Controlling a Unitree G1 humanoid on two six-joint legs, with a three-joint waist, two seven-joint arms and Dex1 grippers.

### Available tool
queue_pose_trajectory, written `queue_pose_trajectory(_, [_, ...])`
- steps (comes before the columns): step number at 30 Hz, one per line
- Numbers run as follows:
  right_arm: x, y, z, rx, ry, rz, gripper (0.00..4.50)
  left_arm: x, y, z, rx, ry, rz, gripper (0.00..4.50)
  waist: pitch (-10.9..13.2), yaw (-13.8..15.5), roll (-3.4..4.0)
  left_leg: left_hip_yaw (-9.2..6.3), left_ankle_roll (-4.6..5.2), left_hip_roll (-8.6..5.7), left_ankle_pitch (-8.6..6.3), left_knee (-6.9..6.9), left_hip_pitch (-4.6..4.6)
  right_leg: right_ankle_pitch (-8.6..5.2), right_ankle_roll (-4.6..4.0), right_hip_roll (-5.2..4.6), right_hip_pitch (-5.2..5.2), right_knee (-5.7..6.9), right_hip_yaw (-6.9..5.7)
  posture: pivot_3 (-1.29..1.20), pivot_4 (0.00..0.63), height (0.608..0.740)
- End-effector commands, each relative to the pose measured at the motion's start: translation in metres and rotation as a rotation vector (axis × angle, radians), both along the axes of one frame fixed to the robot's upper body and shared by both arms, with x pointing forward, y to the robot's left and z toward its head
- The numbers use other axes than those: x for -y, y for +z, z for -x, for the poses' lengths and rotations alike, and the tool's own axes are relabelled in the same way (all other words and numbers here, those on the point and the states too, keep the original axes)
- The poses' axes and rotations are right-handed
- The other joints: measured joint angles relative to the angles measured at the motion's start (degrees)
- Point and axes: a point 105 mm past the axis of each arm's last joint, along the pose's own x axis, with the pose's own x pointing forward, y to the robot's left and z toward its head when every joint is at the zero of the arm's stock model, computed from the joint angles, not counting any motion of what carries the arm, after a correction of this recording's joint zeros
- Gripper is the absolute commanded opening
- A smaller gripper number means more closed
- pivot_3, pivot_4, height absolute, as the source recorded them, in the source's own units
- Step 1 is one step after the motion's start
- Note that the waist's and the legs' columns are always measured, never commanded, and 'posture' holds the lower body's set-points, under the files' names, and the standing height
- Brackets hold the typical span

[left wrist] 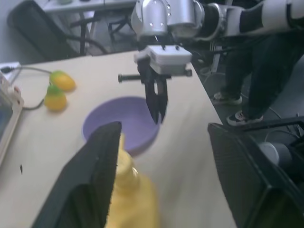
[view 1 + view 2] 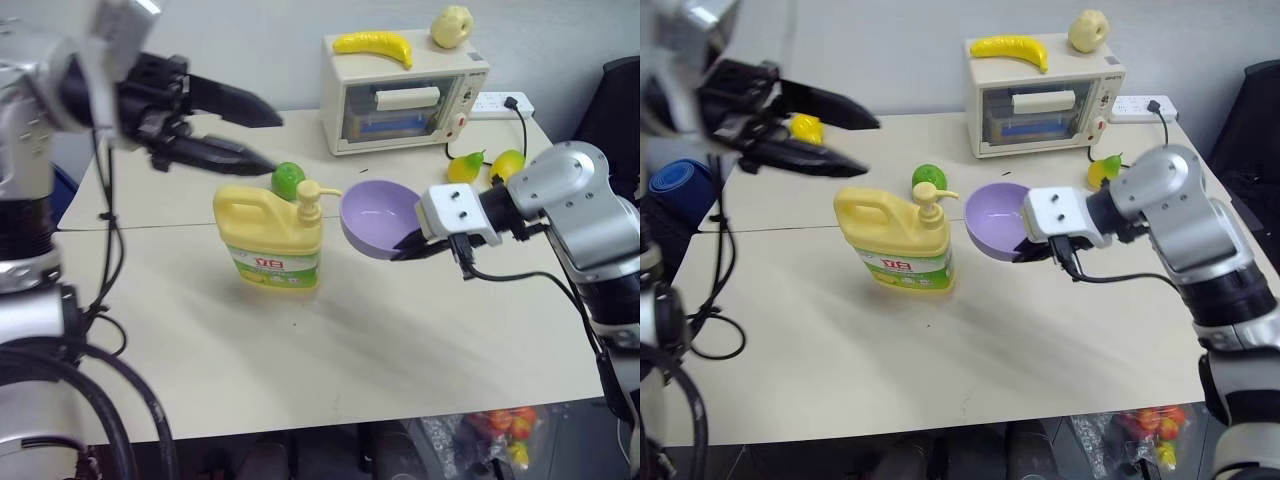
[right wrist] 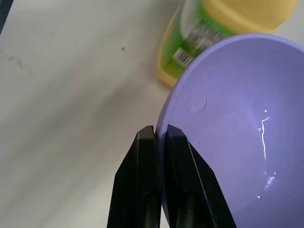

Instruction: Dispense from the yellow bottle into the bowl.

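Note:
The yellow bottle (image 2: pixel 268 235) stands upright at the table's middle, its pump nozzle (image 2: pixel 318 192) pointing right toward the bowl (image 2: pixel 378 212). The lavender bowl is held roughly level, right beside the spout. My right gripper (image 2: pixel 402 254) is shut on the bowl's near rim; the right wrist view shows both fingers (image 3: pixel 145 156) pinching the rim (image 3: pixel 164 142). My left gripper (image 2: pixel 268 138) hangs open above and left of the bottle, its fingers spread and holding nothing. The left wrist view looks past those fingers (image 1: pixel 95 171) down at the bottle top (image 1: pixel 128 190) and the bowl (image 1: pixel 118 124).
A cream toaster oven (image 2: pixel 405 95) stands at the back with a banana (image 2: pixel 372 45) and a pale fruit (image 2: pixel 452 25) on top. Small yellow fruits (image 2: pixel 487 165), a power strip (image 2: pixel 500 103) and its cable lie at the back right. A green fruit (image 2: pixel 287 178) sits behind the bottle. A person's legs (image 1: pixel 266 61) stand beyond the table.

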Motion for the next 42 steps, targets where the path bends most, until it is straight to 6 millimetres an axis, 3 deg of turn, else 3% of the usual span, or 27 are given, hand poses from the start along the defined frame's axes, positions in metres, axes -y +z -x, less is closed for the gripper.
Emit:
queue_pose_trajectory(1, [0.006, -0.004, 0.004, 0.045, -0.03, -0.025, 0.0, -0.018, 0.001, 0.034, -0.008, -0.011, -0.043, 4.16, 0.01, 0.12, -0.02, 0.0, 0.0, 0.0, 0.0, 0.07, 0.04, 0.0, -0.01, -0.01, 0.04, 0.07, 0.01, 0.0, 0.15, 0.74])
queue_pose_trajectory(2, [0.008, -0.013, 0.003, 0.042, -0.048, -0.032, 0.0, -0.026, -0.004, 0.039, -0.022, 0.026, -0.063, 4.48, 0.03, 0.13, -0.05, 0.0, 0.0, 0.01, 0.0, 0.08, 0.05, 0.02, -0.03, -0.01, 0.06, 0.06, 0.02, 0.0, 0.15, 0.74])
queue_pose_trajectory(4, [0.011, -0.021, 0.003, 0.044, -0.066, -0.04, 0.0, -0.032, -0.009, 0.045, -0.034, 0.066, -0.084, 4.48, 0.06, 0.27, -0.09, 0.02, 0.01, 0.01, 0.0, 0.1, 0.08, 0.03, -0.05, 0.0, 0.09, 0.1, 0.04, 0.0, 0.15, 0.74])
queue_pose_trajectory(8, [0.019, -0.063, -0.013, 0.048, -0.194, -0.096, 0.0, -0.059, -0.043, 0.061, -0.09, 0.246, -0.175, 4.48, 0.06, 0.19, -0.1, 0.1, 0.06, 0.08, -0.03, -0.09, 0.25, 0.06, -0.03, -0.05, 0.16, 0.0, 0.17, 0.0, 0.15, 0.74])
queue_pose_trajectory(13, [0.029, -0.09, -0.03, 0.079, -0.284, -0.099, 0.0, -0.075, -0.068, 0.064, -0.096, 0.351, -0.203, 4.48, 0.18, 0.13, -0.26, 0.15, 0.06, 0.1, -0.03, 0.03, 0.13, 0.11, -0.11, 0.1, 0.11, -0.06, 0.16, 0.0, 0.15, 0.74])
queue_pose_trajectory(20, [0.038, -0.111, -0.038, 0.089, -0.306, -0.068, 0.0, -0.078, -0.069, 0.063, -0.079, 0.389, -0.159, 4.48, 0.19, 0.09, -0.26, 0.16, 0.03, 0.16, -0.05, -0.02, 0.15, 0.12, -0.13, 0.15, 0.12, -0.1, 0.17, 0.0, 0.15, 0.74])
queue_pose_trajectory(21, [0.039, -0.113, -0.037, 0.083, -0.307, -0.063, 0.54, -0.079, -0.068, 0.061, -0.066, 0.394, -0.158, 4.5, 0.19, 0.08, -0.26, 0.16, 0.02, 0.18, -0.05, -0.02, 0.16, 0.12, -0.13, 0.16, 0.12, -0.1, 0.17, 0.0, 0.15, 0.74])
queue_pose_trajectory(23, [0.04, -0.113, -0.034, 0.053, -0.301, -0.07, 1.11, -0.08, -0.068, 0.06, -0.065, 0.393, -0.162, 4.5, 0.19, 0.07, -0.25, 0.16, 0.01, 0.19, -0.05, -0.02, 0.17, 0.12, -0.13, 0.19, 0.12, -0.1, 0.17, 0.0, 0.15, 0.74])
queue_pose_trajectory(27, [0.045, -0.091, -0.029, 0.044, -0.324, -0.134, 2.47, -0.084, -0.068, 0.057, -0.069, 0.404, -0.152, 4.5, 0.19, 0.09, -0.25, 0.17, 0.0, 0.25, -0.06, -0.02, 0.16, 0.13, -0.14, 0.23, 0.12, -0.11, 0.17, 0.0, 0.15, 0.74])
queue_pose_trajectory(33, [0.082, -0.022, -0.007, -0.04, -0.423, -0.343, 4.46, -0.096, -0.073, 0.055, -0.072, 0.443, -0.162, 4.5, 0.28, 0.57, -0.1, 0.19, 0.04, 0.45, -0.09, -0.02, 0.13, 0.13, -0.14, 0.22, 0.13, -0.16, 0.17, 0.0, 0.15, 0.74])
queue_pose_trajectory(34, [0.089, -0.014, -0.003, -0.059, -0.438, -0.364, 4.46, -0.098, -0.073, 0.055, -0.069, 0.45, -0.165, 4.5, 0.28, 0.6, -0.11, 0.2, 0.06, 0.48, -0.1, -0.02, 0.13, 0.13, -0.14, 0.23, 0.13, -0.17, 0.16, 0.0, 0.15, 0.74])
queue_pose_trajectory(38, [0.149, 0.016, 0.031, -0.241, -0.581, -0.407, 4.46, -0.115, -0.07, 0.057, -0.056, 0.512, -0.157, 4.5, 0.34, 1.25, 0.0, 0.31, 0.14, 0.57, -0.17, -0.04, 0.15, 0.14, -0.16, 0.32, 0.15, -0.26, 0.16, 0.0, 0.15, 0.74])
queue_pose_trajectory(41, [0.166, 0.021, 0.052, -0.309, -0.593, -0.377, 4.46, -0.124, -0.069, 0.059, -0.048, 0.546, -0.156, 4.5, 0.36, 1.51, 0.04, 0.85, 0.2, 0.57, -0.22, -0.08, 0.15, 0.14, -0.16, 0.38, 0.16, -0.33, 0.15, 0.0, 0.15, 0.74])
queue_pose_trajectory(42, [0.171, 0.024, 0.051, -0.286, -0.619, -0.389, 4.46, -0.128, -0.068, 0.06, -0.053, 0.562, -0.148, 4.5, 0.35, 1.48, 0.03, 0.9, 0.2, 0.57, -0.23, -0.08, 0.15, 0.14, -0.17, 0.4, 0.16, -0.34, 0.16, 0.0, 0.15, 0.74])
